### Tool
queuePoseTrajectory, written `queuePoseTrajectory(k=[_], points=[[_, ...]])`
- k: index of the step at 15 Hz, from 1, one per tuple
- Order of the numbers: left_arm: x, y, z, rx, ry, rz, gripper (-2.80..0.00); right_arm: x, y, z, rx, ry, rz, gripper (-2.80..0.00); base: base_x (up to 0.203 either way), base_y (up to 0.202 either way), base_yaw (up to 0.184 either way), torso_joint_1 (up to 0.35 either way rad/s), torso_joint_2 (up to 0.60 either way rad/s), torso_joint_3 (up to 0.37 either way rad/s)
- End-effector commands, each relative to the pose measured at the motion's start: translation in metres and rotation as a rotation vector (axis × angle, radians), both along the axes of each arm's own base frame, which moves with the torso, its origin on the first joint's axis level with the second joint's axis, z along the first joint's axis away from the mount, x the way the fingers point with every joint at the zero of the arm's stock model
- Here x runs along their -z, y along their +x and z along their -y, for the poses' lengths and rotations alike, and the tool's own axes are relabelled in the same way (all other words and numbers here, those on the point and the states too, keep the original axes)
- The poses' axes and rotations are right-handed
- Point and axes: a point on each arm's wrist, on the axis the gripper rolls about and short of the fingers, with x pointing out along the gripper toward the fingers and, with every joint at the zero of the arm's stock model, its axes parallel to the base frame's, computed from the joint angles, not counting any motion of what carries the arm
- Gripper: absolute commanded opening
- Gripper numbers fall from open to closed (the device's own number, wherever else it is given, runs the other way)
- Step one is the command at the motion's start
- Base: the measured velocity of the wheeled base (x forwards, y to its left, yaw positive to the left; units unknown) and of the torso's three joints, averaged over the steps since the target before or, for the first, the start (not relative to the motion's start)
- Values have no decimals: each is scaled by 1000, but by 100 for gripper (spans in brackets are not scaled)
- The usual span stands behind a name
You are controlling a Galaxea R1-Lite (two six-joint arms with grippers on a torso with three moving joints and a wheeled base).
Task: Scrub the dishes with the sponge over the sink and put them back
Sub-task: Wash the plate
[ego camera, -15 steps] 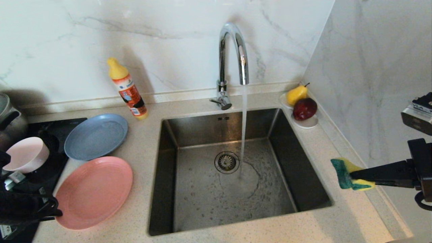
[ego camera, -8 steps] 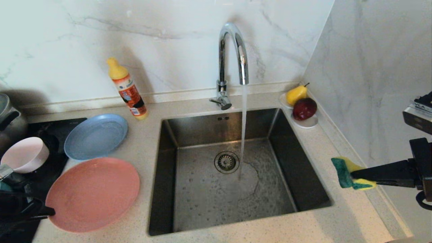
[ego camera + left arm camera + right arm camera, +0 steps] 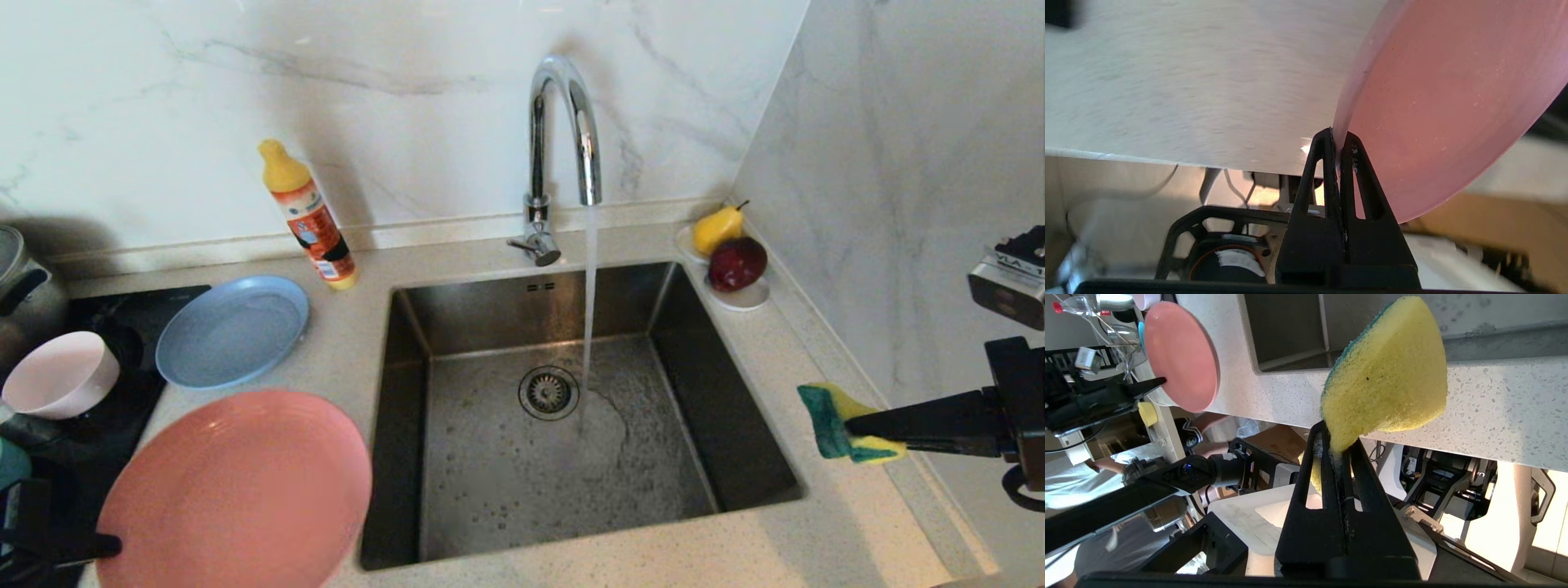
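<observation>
At half past eight of the sink [image 3: 735, 457], we are holding the large salmon-pink plate [image 3: 237, 490] by its rim, our left tool [image 3: 1338, 143] pinching that edge between pressed-together fingers [image 3: 1319, 163], the plate lifted off the table [image 3: 351, 269] and just reaching the basin's left rim. At three o'clock of the sink, our right tool [image 3: 1340, 437] is squeezing the sponge [image 3: 841, 420] by one end, green side facing the basin, and hanging above the table edge. Water is running from the tap [image 3: 563, 122] onto the steel floor beside the drain [image 3: 548, 392]. At ten o'clock the grey-blue plate [image 3: 233, 331] is lying flat on the table, the pale pink bowl [image 3: 59, 374] sitting at its nine o'clock.
</observation>
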Motion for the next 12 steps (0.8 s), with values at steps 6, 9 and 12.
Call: queuePoseTrajectory(k=[6,9,12], points=[[-20,47,49,272,-12,85,-280,-1,-3,0,-3,6,5,-280,0,0,0,0,0,0],[-13,93,74,317,-4,80,-280,-2,-2,0,-2,7,7,-280,0,0,0,0,0,0],[-3,137,117,358,-2,78,-280,1,-3,1,6,8,-1,-280,0,0,0,0,0,0]])
